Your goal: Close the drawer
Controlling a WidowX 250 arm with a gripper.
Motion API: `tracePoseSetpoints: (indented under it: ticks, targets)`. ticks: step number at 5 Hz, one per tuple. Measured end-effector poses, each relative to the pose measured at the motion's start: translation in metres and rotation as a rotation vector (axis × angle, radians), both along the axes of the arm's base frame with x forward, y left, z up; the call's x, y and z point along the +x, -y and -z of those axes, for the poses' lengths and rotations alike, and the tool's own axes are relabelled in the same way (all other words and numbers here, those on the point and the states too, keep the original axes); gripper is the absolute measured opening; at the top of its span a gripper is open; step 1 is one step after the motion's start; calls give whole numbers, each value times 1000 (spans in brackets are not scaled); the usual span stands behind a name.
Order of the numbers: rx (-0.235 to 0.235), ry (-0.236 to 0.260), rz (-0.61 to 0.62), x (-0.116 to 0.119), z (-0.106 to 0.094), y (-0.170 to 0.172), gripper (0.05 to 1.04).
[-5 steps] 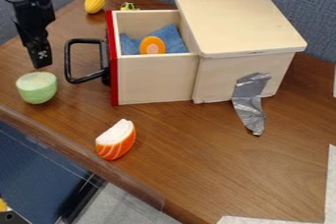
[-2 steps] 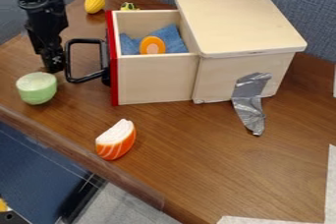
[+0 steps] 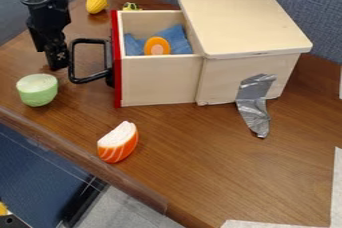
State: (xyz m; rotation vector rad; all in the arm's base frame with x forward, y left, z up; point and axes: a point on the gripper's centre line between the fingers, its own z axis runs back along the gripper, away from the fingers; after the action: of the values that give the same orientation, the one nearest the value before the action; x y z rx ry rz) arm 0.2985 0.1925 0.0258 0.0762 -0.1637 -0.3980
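Note:
At the upper left hangs the black gripper (image 3: 57,64), pointing down just left of the drawer's black handle (image 3: 75,61); whether it touches the handle I cannot tell. The wooden drawer (image 3: 159,81) with its red front (image 3: 117,79) stands pulled out to the left of its box (image 3: 244,24). Inside the drawer lie a blue cloth (image 3: 179,39) and an orange round piece (image 3: 157,46).
A green bowl-like object (image 3: 37,90) sits in front of the gripper. An orange-and-white wedge (image 3: 118,143) lies near the table edge (image 3: 100,169). Behind are a yellow object (image 3: 96,2) and a small yellow-green one (image 3: 130,6). Silver tape (image 3: 254,104) hangs from the box.
From the upper left, the gripper has moved right, up beside the handle. The handle, red front and drawer contents have shifted very slightly right.

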Motion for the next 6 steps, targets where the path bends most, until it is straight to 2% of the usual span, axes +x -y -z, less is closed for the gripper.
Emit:
tracePoseSetpoints:
  ticks: [2,4,6]
  targets:
    - [-20,-4,-9,6,4,9,1001]
    - [-51,-19,-12,0,9,21,1001]
    - [-72,-13,0,0,8,36,1001]
